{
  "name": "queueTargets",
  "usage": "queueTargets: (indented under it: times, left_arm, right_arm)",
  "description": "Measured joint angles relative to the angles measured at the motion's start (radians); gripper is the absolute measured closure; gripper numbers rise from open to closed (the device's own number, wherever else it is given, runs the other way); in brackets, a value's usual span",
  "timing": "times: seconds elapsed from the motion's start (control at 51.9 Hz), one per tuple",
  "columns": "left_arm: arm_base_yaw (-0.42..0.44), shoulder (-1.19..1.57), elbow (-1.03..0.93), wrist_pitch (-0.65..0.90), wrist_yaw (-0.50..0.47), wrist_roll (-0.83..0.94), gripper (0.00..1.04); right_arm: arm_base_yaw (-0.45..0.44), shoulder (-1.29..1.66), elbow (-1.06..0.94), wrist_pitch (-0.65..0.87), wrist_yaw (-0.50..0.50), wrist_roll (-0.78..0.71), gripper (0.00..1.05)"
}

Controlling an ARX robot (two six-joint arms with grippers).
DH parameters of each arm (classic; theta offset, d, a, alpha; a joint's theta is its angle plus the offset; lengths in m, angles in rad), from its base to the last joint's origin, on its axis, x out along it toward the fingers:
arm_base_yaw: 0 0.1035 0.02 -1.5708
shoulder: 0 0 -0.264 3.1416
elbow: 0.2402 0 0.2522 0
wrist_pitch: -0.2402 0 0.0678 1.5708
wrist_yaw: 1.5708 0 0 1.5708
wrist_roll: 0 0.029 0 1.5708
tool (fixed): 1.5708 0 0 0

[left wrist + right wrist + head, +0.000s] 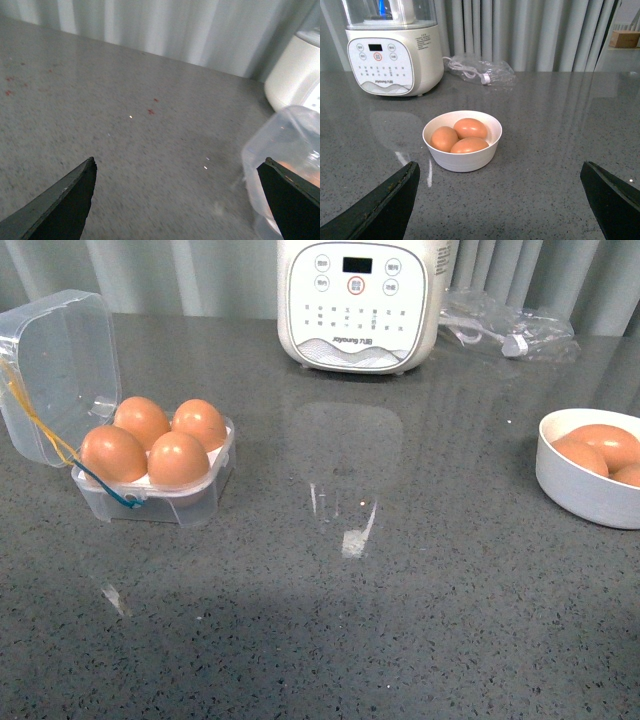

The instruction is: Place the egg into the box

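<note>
Left fingers [62, 202] first: spread wide, nothing between them but bare grey table [130, 130]. They grip nothing. Just outside one fingertip stands the clear box [282, 142], close beside it, and an orange glow shows through the plastic. Beyond the box, farther out, is a white appliance [292, 75], and past that a pale curtain [165, 30].

Over to the right fingers [382, 207]: also wide apart and holding nothing. Straight ahead of their gap, a little way off, sits a white bowl [462, 161] with three eggs [469, 128] in it. The bowl is clear of both fingers. Farther on and off to one side is that same appliance, with a lit panel. Behind the bowl, near the curtain, lies a clear bag [480, 74] with a white cable inside.

The front view shows neither arm. It does show the box with its lid tipped back and open. Four eggs [178, 458] sit upright in its cells, one per cell, so every cell is filled. They all look alike, so I cannot tell which one is the task's own. The box and the bowl are well apart on the table.
</note>
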Motion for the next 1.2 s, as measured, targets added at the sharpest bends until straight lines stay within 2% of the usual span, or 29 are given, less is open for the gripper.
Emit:
queueTargets:
  times: [0.096, 0.154, 0.366, 0.405, 0.54, 0.598, 0.713, 0.887, 1.08, 1.195]
  left_arm:
    - [-0.005, 0.220, 0.079, 0.164, -0.069, 0.073, 0.07]
    - [-0.014, 0.293, 0.112, 0.208, -0.112, 0.113, 0.07]
    - [-0.114, 0.492, 0.226, 0.213, -0.227, 0.254, 0.07]
    - [-0.136, 0.504, 0.232, 0.209, -0.219, 0.260, 0.07]
    - [-0.230, 0.453, 0.225, 0.144, -0.031, 0.250, 0.07]
    - [-0.246, 0.419, 0.212, 0.143, -0.002, 0.242, 0.07]
    - [-0.228, 0.349, 0.189, 0.084, 0.002, 0.182, 0.07]
    - [-0.102, 0.052, 0.089, -0.170, 0.015, -0.018, 0.07]
    - [-0.097, 0.010, 0.086, -0.177, 0.021, -0.051, 0.07]
    - [-0.111, 0.006, 0.024, -0.027, -0.006, 0.036, 0.23]
  right_arm:
    - [0.000, 0.000, 0.000, 0.000, 0.000, 0.000, 0.07]
    - [0.000, 0.000, 0.000, 0.000, 0.000, 0.000, 0.07]
    - [0.000, 0.000, 0.000, 0.000, 0.000, 0.000, 0.07]
    - [0.000, 0.000, 0.000, 0.000, 0.000, 0.000, 0.07]
    - [0.000, 0.000, 0.000, 0.000, 0.000, 0.000, 0.07]
    - [0.000, 0.000, 0.000, 0.000, 0.000, 0.000, 0.07]
    - [0.000, 0.000, 0.000, 0.000, 0.000, 0.000, 0.07]
    - [0.000, 0.000, 0.000, 0.000, 0.000, 0.000, 0.07]
    - [0.000, 0.000, 0.000, 0.000, 0.000, 0.000, 0.07]
    - [0.000, 0.000, 0.000, 0.000, 0.000, 0.000, 0.07]
